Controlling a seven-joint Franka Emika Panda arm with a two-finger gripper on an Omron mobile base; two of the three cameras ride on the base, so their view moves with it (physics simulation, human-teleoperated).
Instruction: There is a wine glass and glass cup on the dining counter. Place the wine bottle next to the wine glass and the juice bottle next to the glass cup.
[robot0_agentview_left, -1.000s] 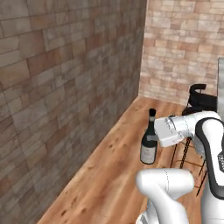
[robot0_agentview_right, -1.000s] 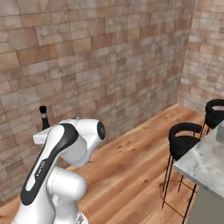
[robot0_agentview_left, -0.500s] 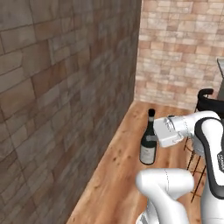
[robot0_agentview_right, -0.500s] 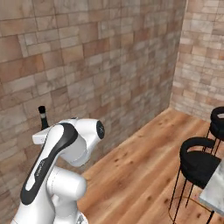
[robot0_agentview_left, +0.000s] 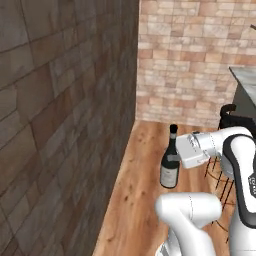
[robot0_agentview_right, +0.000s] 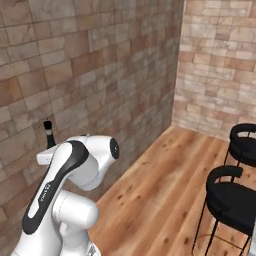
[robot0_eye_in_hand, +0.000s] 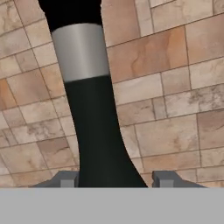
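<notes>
Fingers (robot0_eye_in_hand: 70, 178) around slim dark wine bottle (robot0_agentview_left: 170, 167)

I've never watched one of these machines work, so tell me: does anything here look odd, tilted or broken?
Nothing looks damaged or spilled. The wine bottle hangs upright in mid-air above the wooden floor, which may seem strange, but the claw is clamped on its neck and carrying it. The bar stools stand upright.
</notes>
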